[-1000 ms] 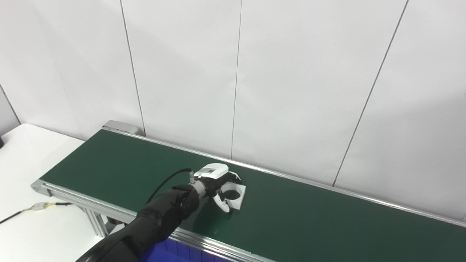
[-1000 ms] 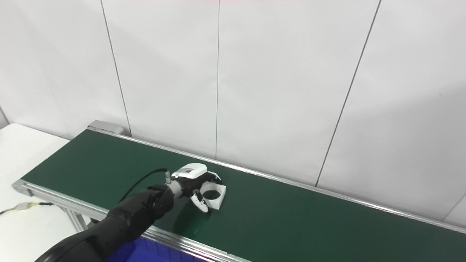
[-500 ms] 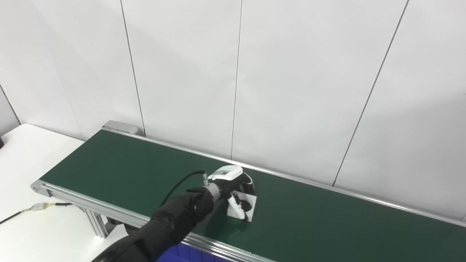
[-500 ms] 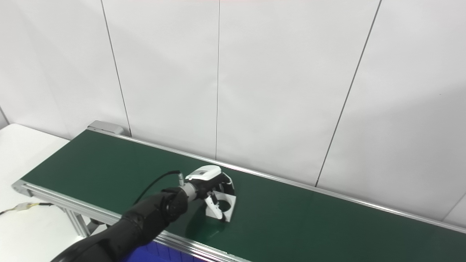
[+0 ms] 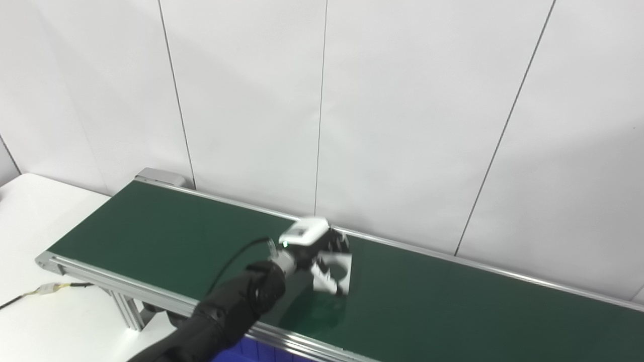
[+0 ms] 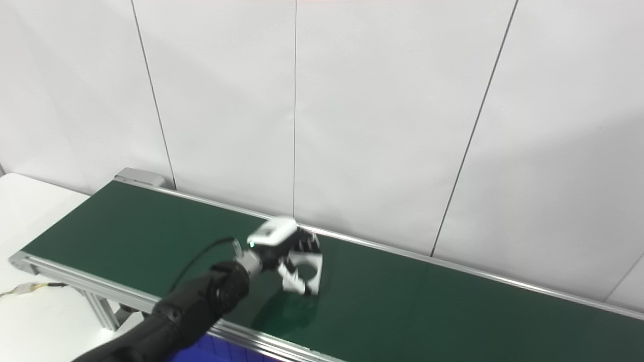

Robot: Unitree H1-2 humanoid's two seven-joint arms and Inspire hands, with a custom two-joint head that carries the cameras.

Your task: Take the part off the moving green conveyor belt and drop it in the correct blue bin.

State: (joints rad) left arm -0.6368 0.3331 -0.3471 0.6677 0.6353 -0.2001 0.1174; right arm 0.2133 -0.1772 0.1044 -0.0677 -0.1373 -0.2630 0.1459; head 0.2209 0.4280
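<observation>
White part (image 5: 336, 271) tilted on edge in left hand (image 5: 314, 246).

You see the part (image 5: 336, 272) in the left hand (image 5: 317, 245) above the belt (image 5: 151, 231), the bin (image 5: 241, 352) below its arm.

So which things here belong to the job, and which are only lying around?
Job:
- left hand, shut on the part
- part, white, with a round hole, lifted off the belt
- belt, green
- bin, blue, only a corner shows

Lying about:
- cable on the table
</observation>
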